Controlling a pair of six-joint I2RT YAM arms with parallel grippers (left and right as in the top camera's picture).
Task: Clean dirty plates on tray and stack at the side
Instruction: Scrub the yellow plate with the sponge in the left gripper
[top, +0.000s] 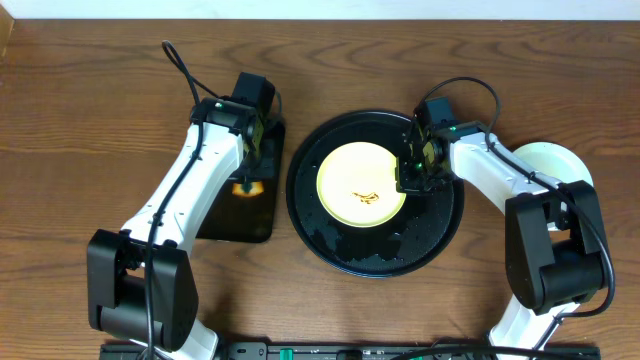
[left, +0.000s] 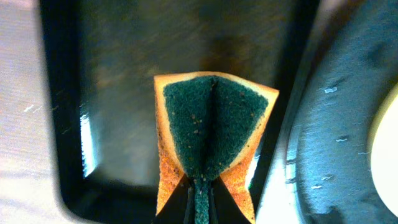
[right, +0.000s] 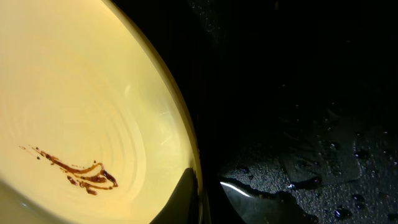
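Note:
The pale yellow plate (top: 350, 170) lies in the middle of the round black tray (top: 375, 255), with a brown smear (top: 366, 196) on it. My right gripper (top: 412, 172) is at the plate's right rim. In the right wrist view its fingers (right: 202, 200) sit on either side of the yellow plate's (right: 93, 93) rim, shut on it, near the smear (right: 78, 171). My left gripper (top: 246, 180) hangs over the rectangular tray, shut on an orange and green sponge (left: 211, 124), which is folded between the fingers (left: 200, 208). A pale mint-blue plate (top: 560, 165) lies on the wood at the right, partly hidden by the right arm.
The smaller rectangular black tray (top: 240, 220) lies left of the round tray, almost touching it; it also shows in the left wrist view (left: 112, 93). The round tray (right: 311, 124) is wet with droplets. Bare wood tabletop (top: 80, 120) surrounds both.

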